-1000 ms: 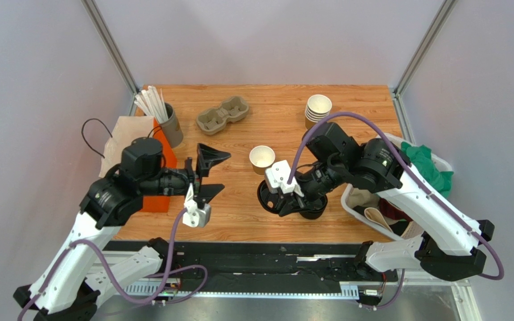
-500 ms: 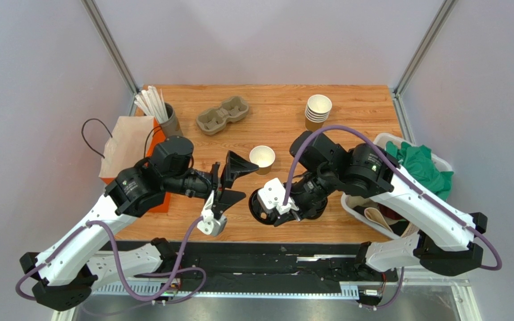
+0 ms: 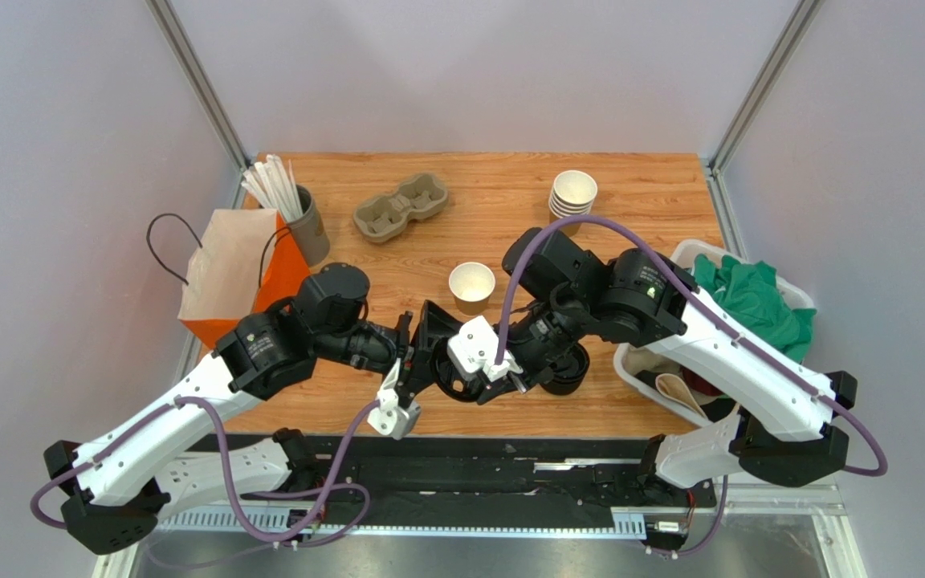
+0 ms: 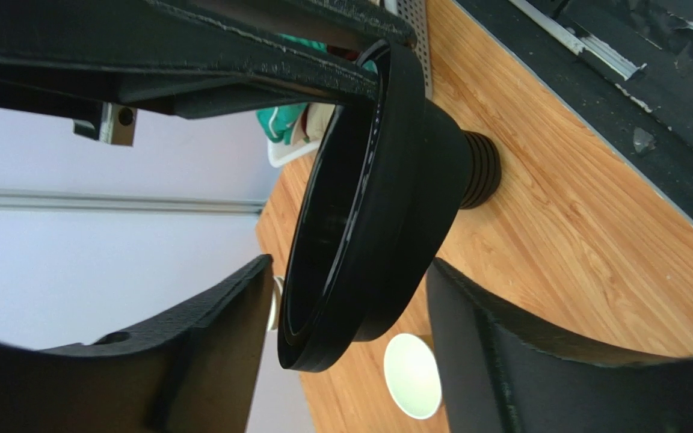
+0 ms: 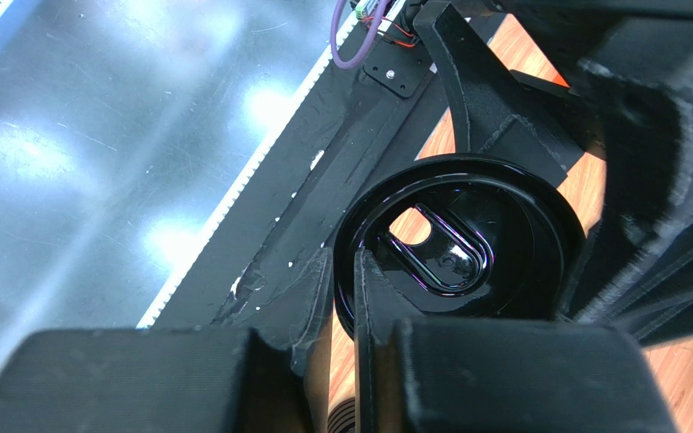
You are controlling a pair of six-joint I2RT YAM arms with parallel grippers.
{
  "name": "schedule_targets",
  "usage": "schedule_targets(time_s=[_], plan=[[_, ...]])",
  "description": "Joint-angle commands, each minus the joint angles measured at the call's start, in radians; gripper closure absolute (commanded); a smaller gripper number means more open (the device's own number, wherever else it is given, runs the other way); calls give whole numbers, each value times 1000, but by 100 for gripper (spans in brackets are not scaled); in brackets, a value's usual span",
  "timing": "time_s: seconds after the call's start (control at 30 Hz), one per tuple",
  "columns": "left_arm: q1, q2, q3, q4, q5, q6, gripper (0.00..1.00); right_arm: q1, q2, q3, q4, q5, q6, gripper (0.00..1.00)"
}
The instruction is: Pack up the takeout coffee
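The takeout coffee cup (image 3: 472,282), brown paper and white inside, stands lidless on the wooden table; it also shows in the left wrist view as the cup (image 4: 413,374). My right gripper (image 3: 486,371) is shut on the rim of a round black lid (image 3: 453,383) and holds it on edge above the table's near side. In the right wrist view the right gripper (image 5: 356,298) pinches the lid (image 5: 459,244) at its edge. My left gripper (image 3: 435,349) is open and straddles that lid (image 4: 368,207), one finger on each side, with only narrow gaps.
A pile of black lids (image 3: 560,369) sits behind the right gripper. A stack of lidless cups (image 3: 574,193) and a cardboard cup carrier (image 3: 401,207) stand at the back. A paper bag (image 3: 232,271) and a straw holder (image 3: 286,207) are on the left, and a white bin (image 3: 721,325) with green cloth is on the right.
The left arm has swung right and the right arm left with the lid, so the lid now sits between the left jaws. The left jaws have narrowed.
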Motion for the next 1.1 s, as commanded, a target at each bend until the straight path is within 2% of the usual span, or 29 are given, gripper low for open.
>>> schedule_targets(time_s=[0.0,0.03,0.2,0.3,0.37,0.57,0.67,0.7,0.77,0.8,0.93,1.07], plan=[[-19,-23,-19,79,45,-20,33,5,3,28,-61,-24,-18,89],[-21,-24,-22,81,45,-20,36,7,6,28,-60,-24,-18,89],[-36,-29,-37,90,34,-29,37,5,13,33,-50,-5,-21,90],[-41,-33,-53,105,27,-32,41,5,16,28,-43,15,-22,90],[-42,-39,-62,113,20,-37,65,4,18,25,-41,28,-22,91],[-48,-52,-97,145,8,-61,65,-5,22,22,-33,35,-21,91],[-50,-56,-111,186,-16,-103,67,-12,19,27,-23,65,-3,84],[-50,-59,-117,197,-29,-121,67,-13,16,30,-7,82,8,76],[-50,-66,-123,238,-77,-201,70,-19,4,44,16,152,52,69],[-50,-67,-126,249,-97,-228,76,-25,-4,48,43,180,66,62],[-48,-63,-105,256,-229,-360,80,-33,-69,35,137,358,142,55],[5,-47,-4,162,-301,-468,80,-54,-151,-72,287,598,186,53]])
